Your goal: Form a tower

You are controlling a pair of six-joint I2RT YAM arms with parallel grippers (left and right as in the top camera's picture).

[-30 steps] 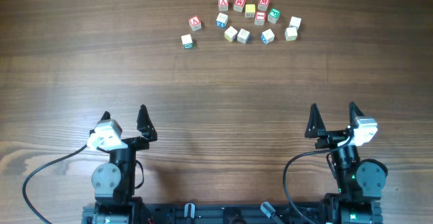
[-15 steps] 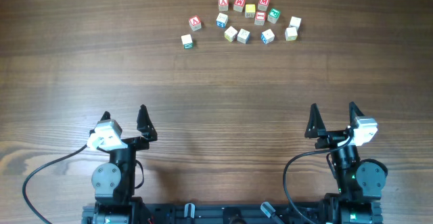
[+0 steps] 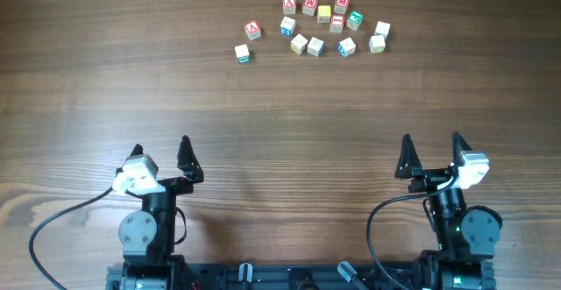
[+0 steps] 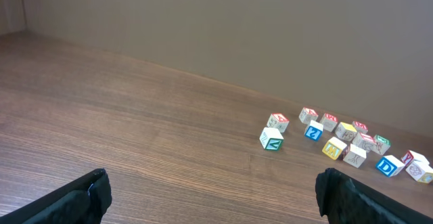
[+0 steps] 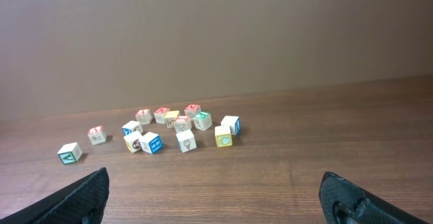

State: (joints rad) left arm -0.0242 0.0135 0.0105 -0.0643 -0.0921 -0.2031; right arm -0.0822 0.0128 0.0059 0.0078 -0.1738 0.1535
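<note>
Roughly a dozen wooden cubes (image 3: 316, 45) lie loose, nothing stacked yet; probably light, hard, smooth: pinch opposite flat sides. Jaws of left gripper (image 3: 160, 147) and right gripper (image 3: 431, 141) apart, empty.

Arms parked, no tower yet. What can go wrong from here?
1. The letter cubes sit tightly clustered, so wide-open fingers may knock neighbours during a pick.
2. The cluster lies at the far side of the table, away from the left gripper and right gripper. The long reach probably makes stacking less precise.
3. Both arms heading for one cluster could collide.
</note>
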